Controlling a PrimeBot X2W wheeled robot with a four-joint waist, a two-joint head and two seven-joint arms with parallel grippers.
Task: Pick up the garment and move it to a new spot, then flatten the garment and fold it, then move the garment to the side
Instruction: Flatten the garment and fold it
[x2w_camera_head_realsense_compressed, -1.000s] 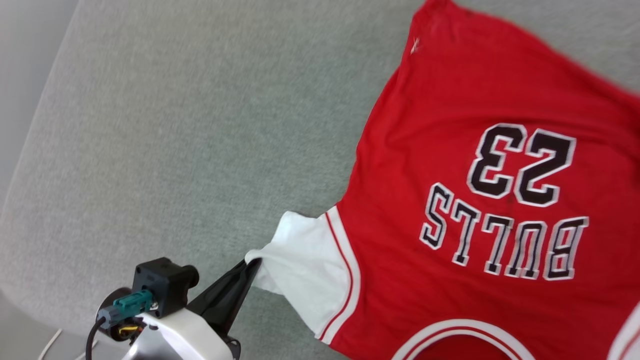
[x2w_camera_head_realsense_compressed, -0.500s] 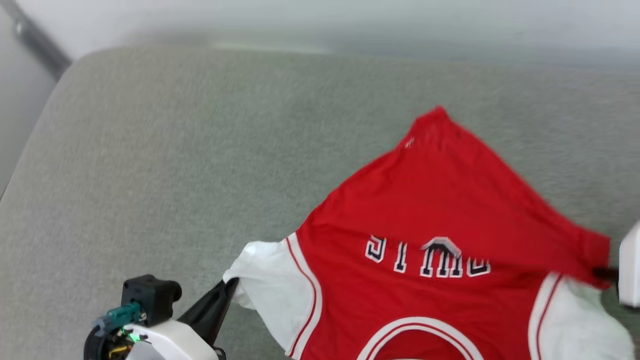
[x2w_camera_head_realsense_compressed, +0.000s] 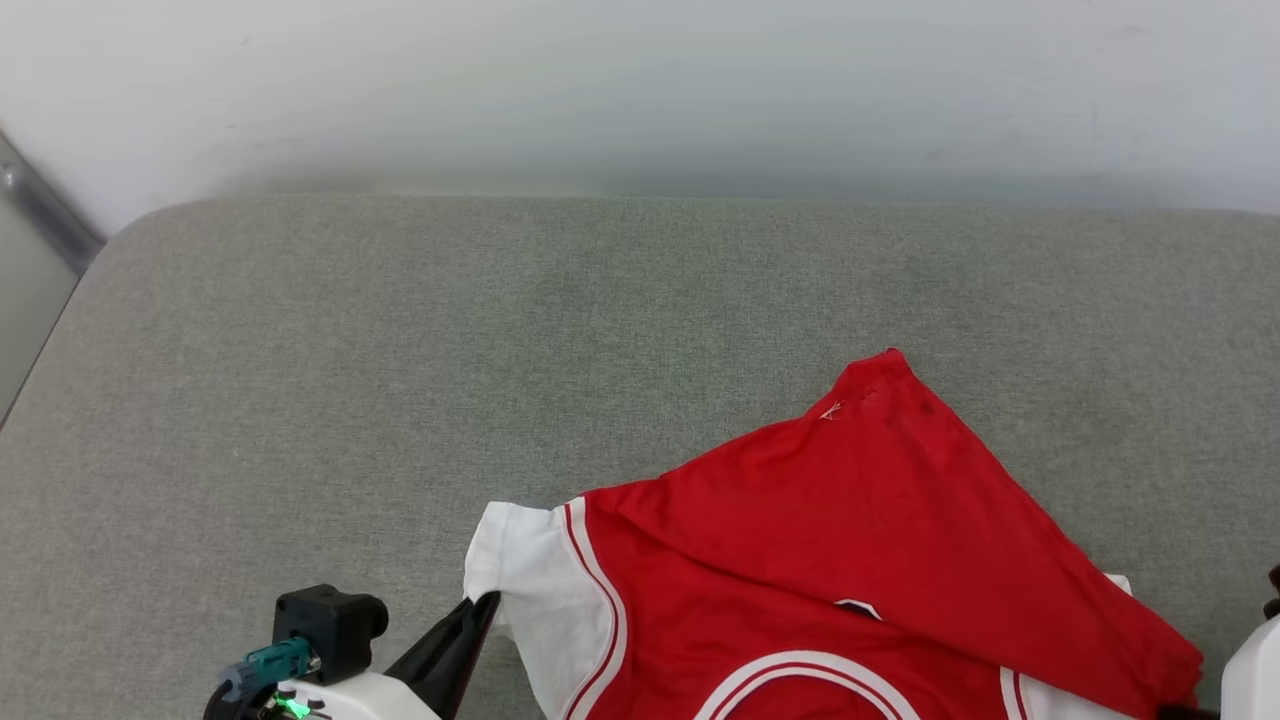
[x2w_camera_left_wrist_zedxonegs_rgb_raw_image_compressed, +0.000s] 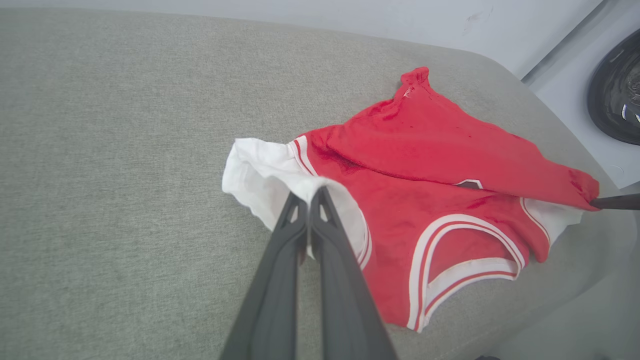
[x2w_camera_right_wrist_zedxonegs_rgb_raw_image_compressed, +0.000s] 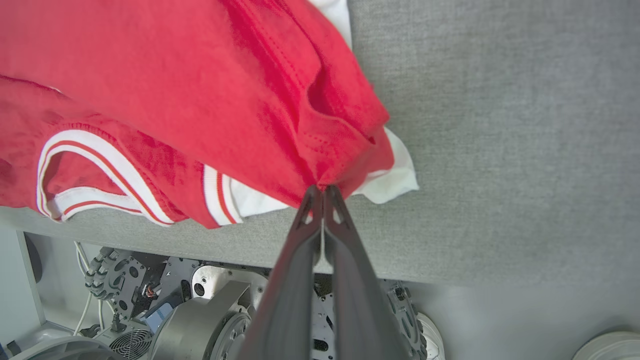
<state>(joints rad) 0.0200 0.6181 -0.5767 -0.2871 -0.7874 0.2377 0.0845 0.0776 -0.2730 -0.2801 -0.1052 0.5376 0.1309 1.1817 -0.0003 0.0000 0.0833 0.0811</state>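
Between left tool (x2w_camera_left_wrist_zedxonegs_rgb_raw_image_compressed: 308, 194) and right tool (x2w_camera_right_wrist_zedxonegs_rgb_raw_image_compressed: 324, 189), the garment (x2w_camera_head_realsense_compressed: 880, 500), pinched.

Bright, even diffuse light; just a soft faint shadow under the garment (x2w_camera_left_wrist_zedxonegs_rgb_raw_image_compressed: 450, 165). Head view hazy along the far wall (x2w_camera_head_realsense_compressed: 640, 100). Wrist views sharp, edges bent.

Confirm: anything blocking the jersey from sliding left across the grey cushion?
Nothing visible. The left gripper is shut on the white sleeve of the garment, and the right gripper on a red corner, so there is no gap at either. The grey cushion to the garment's left shows bare fabric in the head and left wrist views.
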